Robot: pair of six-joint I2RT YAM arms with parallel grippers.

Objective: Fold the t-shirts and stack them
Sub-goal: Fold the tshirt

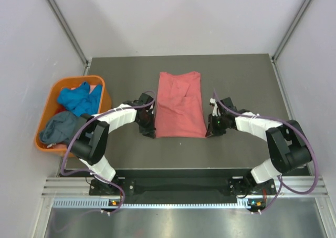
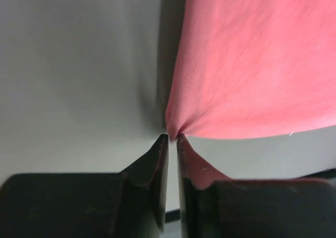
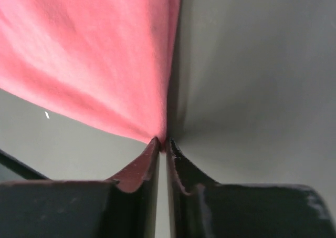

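Salmon-pink t-shirt (image 1: 179,106): long axis near-to-far, mid-tabletop (image 1: 247,80). Left gripper (image 2: 172,138) pinches its near-left corner, right gripper (image 3: 163,142) its near-right; the cloth stretches away from both.

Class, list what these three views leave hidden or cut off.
Top view: the left arm covers part of the slate grey-blue t-shirt and orange tub.
Top view: the left gripper and right gripper hide their own fingertips at the salmon-pink t-shirt.
Wrist views: frame edges crop that shirt.
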